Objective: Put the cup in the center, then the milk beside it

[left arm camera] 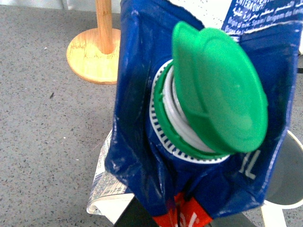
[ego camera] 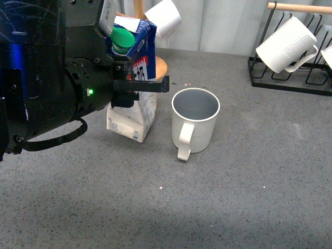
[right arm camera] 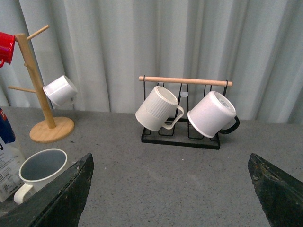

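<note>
Cup: large cream-white mug with a grey-blue inside and a thick loop handle turned toward the front camera. It stands upright near the middle of the tabletop.
Milk carton: tall, blue above and white below, creased, with a glossy skin. It leans just beside the cup, on the robot's left, with a narrow gap between them. Whether its base touches the tabletop cannot be told.
Green cap: round smooth plastic, sitting over a white threaded neck and a green collar.
Legible print: red logo ending in "ual"; "1L" on the white lower panel; small white text reading "Origin of milk: Spain" in the left wrist view.
Left gripper: black, with a lit green lamp on its body. It is clamped across the carton's middle, one finger lying along the front face.
Right gripper: dark, rough-edged fingers set wide apart, holding nothing.
Tabletop: grey, matt and finely speckled.
Wooden mug tree: pale pegs on a round base, carrying a smooth white cup and a red mug.
Black wire rack: has a wooden top rail and holds a ribbed cream mug and a smooth white mug.
</note>
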